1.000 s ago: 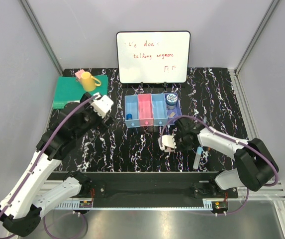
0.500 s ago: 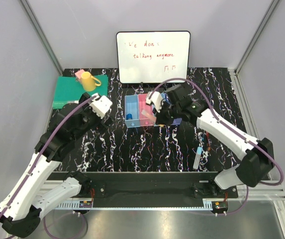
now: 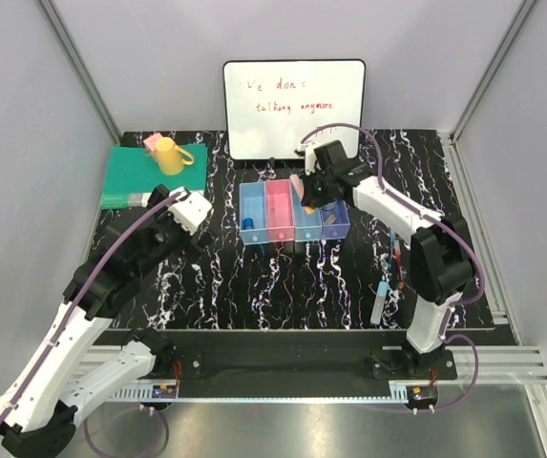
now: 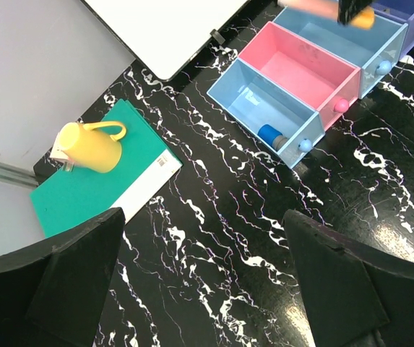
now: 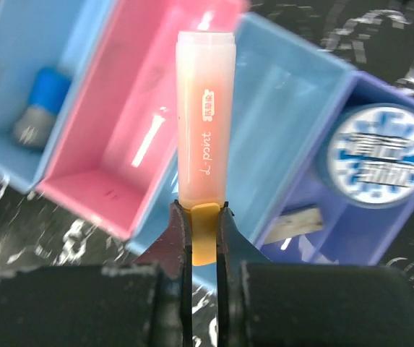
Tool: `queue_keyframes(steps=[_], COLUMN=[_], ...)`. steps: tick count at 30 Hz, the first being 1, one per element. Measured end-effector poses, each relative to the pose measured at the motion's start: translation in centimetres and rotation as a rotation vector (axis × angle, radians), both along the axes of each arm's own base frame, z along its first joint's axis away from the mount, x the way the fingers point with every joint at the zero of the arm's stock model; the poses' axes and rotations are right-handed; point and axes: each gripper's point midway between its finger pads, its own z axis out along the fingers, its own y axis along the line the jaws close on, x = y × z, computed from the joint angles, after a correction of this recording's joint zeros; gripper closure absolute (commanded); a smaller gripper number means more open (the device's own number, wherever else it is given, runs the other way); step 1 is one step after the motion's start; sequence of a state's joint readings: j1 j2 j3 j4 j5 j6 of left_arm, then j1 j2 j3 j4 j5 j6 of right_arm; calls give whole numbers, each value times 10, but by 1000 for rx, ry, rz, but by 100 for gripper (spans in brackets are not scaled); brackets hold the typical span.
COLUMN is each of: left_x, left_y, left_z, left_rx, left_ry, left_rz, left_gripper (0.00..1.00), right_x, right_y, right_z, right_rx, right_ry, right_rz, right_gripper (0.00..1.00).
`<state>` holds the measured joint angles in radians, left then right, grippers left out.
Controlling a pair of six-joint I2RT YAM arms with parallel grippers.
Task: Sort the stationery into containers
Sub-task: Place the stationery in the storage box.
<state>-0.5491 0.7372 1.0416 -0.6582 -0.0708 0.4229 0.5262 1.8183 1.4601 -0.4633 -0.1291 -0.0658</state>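
Four joined bins (image 3: pixel 292 214) are sitting near the table's far edge. The left blue bin (image 4: pixel 264 110) is holding a blue-capped marker (image 4: pixel 270 134); the pink bin (image 5: pixel 131 137) is showing bare floor; the purple bin (image 5: pixel 351 199) is holding a patterned roll (image 5: pixel 371 154) and a small tan block (image 5: pixel 298 217). The right gripper (image 5: pixel 201 235) is pinching an orange-pink marker (image 5: pixel 204 141) above the bins. The left gripper (image 4: pixel 207 282) is hovering wide apart over the table's left side.

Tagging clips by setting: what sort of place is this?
Probably a robot test booth, not a real desk: plain grey wall panels on metal framing, two arms bolted to a rail, and a marbled black table with a propped whiteboard.
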Motion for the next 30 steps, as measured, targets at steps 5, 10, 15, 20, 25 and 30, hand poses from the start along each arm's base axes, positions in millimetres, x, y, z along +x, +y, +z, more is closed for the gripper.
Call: queue_keyframes(steps=[5,10,15,20,25,30], left_x=[-1,0,2,3,4,4], left_y=[1,0,-3,-4,-4,-4], left_z=[0,-2,-5,-6,-6,-7], left_rx=[2,4,7,5,3,4], left_ry=[-5,1,10,8,4,7], left_rz=[-2,-3,-9,-10,-9,-10], left_gripper=[1,1,1,1,1,1], right_x=[27,27,27,17,7,7], right_y=[-26,-21,-19,-22,-22,-16], right_z=[-8,-9,-13,-33,-52,-50], right_rx=[5,12,20,15,8,37], right_ry=[3,1,0,47,100,103], right_rz=[-124,-124,-125,-125,-118,-98], right_gripper=[100,100,100,100,69,41])
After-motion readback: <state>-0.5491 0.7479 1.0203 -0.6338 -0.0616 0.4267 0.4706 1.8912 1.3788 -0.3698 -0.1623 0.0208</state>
